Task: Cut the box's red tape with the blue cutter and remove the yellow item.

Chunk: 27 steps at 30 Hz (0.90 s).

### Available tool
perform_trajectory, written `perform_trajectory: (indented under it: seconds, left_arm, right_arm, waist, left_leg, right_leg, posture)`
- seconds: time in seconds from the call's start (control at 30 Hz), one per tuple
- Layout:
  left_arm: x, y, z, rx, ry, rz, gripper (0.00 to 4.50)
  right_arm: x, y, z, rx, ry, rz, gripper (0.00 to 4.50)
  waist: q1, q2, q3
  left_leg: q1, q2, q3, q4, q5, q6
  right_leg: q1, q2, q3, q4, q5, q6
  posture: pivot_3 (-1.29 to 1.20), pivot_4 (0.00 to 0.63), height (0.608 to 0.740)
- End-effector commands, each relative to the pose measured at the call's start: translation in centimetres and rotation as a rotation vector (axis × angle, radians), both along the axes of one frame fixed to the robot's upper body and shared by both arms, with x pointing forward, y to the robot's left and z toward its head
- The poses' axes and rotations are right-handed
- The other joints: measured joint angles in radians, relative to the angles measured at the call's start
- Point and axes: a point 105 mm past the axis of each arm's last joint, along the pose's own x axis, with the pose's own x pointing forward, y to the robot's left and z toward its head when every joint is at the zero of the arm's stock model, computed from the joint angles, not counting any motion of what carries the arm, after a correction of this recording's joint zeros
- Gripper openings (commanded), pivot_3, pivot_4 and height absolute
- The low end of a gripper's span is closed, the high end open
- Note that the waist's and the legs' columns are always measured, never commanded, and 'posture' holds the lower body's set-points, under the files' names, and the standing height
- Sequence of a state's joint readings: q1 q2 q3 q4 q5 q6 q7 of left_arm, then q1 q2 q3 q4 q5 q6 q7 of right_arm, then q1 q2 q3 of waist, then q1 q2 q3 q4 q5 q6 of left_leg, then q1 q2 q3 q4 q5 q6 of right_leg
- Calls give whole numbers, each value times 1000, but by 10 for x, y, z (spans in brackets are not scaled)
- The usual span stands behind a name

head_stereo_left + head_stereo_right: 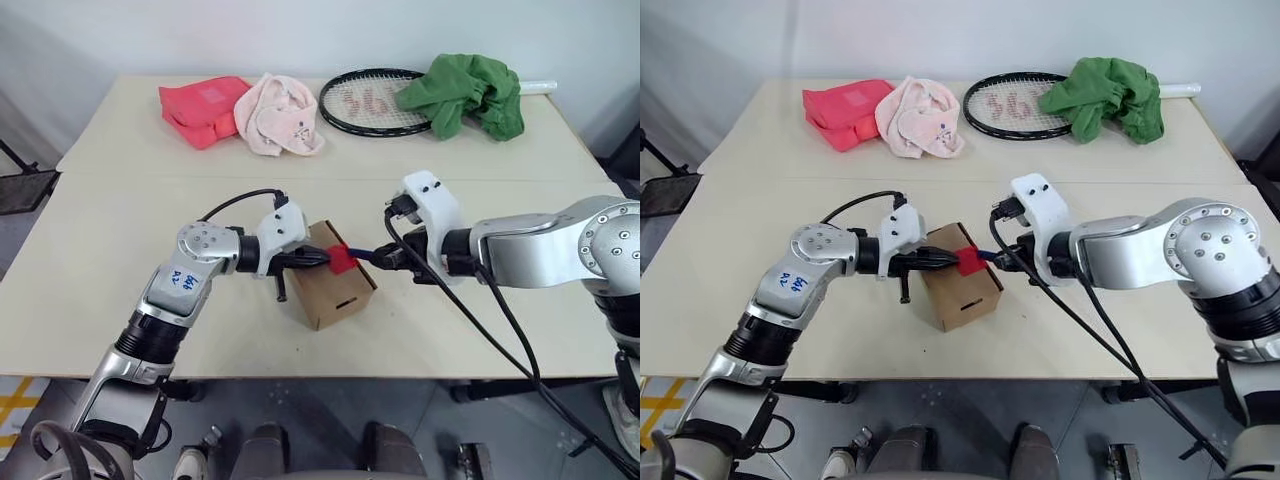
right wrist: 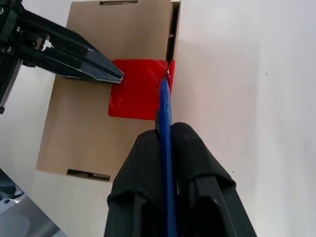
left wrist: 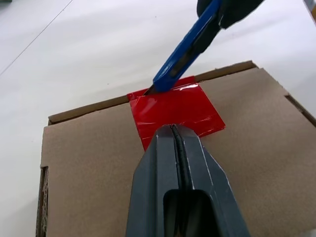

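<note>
While the closed, empty left tool (image 3: 174, 129) presses the box (image 1: 330, 287) lid beside the red tape (image 2: 139, 89), the right tool (image 2: 167, 133) clamps the blue cutter (image 3: 188, 46), tip at that tape's edge.

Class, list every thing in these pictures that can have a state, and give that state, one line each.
box: closed, lid taped.
red tape: stuck across the lid's edge, cutter tip at its edge.
blue cutter: clamped in the right gripper.
left gripper: shut, fingers pressing the lid by the tape.
right gripper: shut on the cutter.
green cloth: crumpled over the racket.
pink towel: crumpled.
</note>
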<state>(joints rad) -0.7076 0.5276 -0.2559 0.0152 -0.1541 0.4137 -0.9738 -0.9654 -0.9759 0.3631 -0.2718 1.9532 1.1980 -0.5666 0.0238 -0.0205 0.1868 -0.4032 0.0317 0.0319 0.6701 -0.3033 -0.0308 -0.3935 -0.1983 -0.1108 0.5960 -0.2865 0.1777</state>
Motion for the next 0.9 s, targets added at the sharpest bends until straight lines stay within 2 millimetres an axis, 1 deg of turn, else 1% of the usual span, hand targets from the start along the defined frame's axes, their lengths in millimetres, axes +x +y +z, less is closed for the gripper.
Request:
perform_trajectory:
  seconds: [0.03, 0.37, 0.43, 0.5, 0.6, 0.67, 0.73, 0.77, 0.83, 0.9]
  left_arm:
    - [0, 4, -27, 81, 82, 32, 24]
    - [-2, -4, -33, 75, 109, 18, 24]
    - [-2, -5, -33, 72, 109, 15, 24]
    - [-3, -6, -33, 67, 109, 11, 24]
    - [-2, -5, -33, 63, 104, 10, 24]
    - [-2, -5, -32, 53, 102, 6, 24]
    - [-2, -6, -29, 42, 98, -2, 24]
    - [-3, -6, -27, 33, 95, -8, 24]
    - [-4, -7, -21, 13, 80, -27, 24]
    - [-4, -4, -9, -26, 59, -40, 24]
  right_arm:
    - [-14, -3, -15, -50, 59, 60, 101]
    - [-30, -28, -13, -117, 95, 83, 101]
    - [-35, -35, -10, -126, 104, 91, 101]
    - [-39, -42, 0, -130, 106, 107, 101]
    - [-44, -46, 25, -106, 84, 144, 101]
    - [-53, -46, 39, -83, 89, 198, 101]
    - [-63, -53, 45, -80, 110, 211, 101]
    - [-63, -57, 49, -81, 93, 195, 101]
    - [-56, -68, 53, -93, 39, 103, 101]
    - [-43, -78, 56, -57, -23, -5, 101]
  waist:
    - [0, 0, 0]
    - [6, 0, -1]
    - [8, 0, -1]
    - [10, 0, -1]
    - [8, 0, -1]
    - [7, 0, -1]
    - [9, 0, -1]
    - [10, 0, -1]
    - [8, 0, -1]
    - [7, 0, -1]
  left_leg:
    - [0, 0, 0, 0, 0, 0]
    - [-1, 0, 0, 2, -1, 1]
    - [-1, 0, 0, 3, -1, 2]
    - [-1, 0, 0, 4, -2, 3]
    - [-2, 0, 1, 5, -3, 3]
    - [-2, 0, 1, 6, -3, 4]
    - [-2, 0, 1, 6, -4, 5]
    - [-2, 0, 1, 6, -5, 5]
    - [-2, 0, 2, 8, -6, 5]
    - [-2, 0, 2, 9, -6, 5]
  right_leg:
    - [0, 0, 0, 0, 0, 0]
    - [1, 0, 0, -1, 0, 0]
    - [1, -1, 0, -1, 0, 0]
    - [1, -1, 0, -1, 0, 0]
    - [1, -1, 0, -2, 0, 0]
    - [1, -1, 1, -1, 0, 0]
    - [1, -1, 1, -2, 0, 0]
    - [1, -1, 1, -2, 1, 0]
    - [1, -1, 1, -3, 1, 0]
    - [1, -1, 1, -2, 1, 1]
  posture:
    - [0, 150, 740]
    - [0, 150, 740]
    - [0, 150, 740]
    - [0, 150, 740]
    - [0, 150, 740]
    - [0, 150, 740]
    - [0, 150, 740]
    - [0, 150, 740]
    - [0, 150, 740]
    - [0, 150, 740]
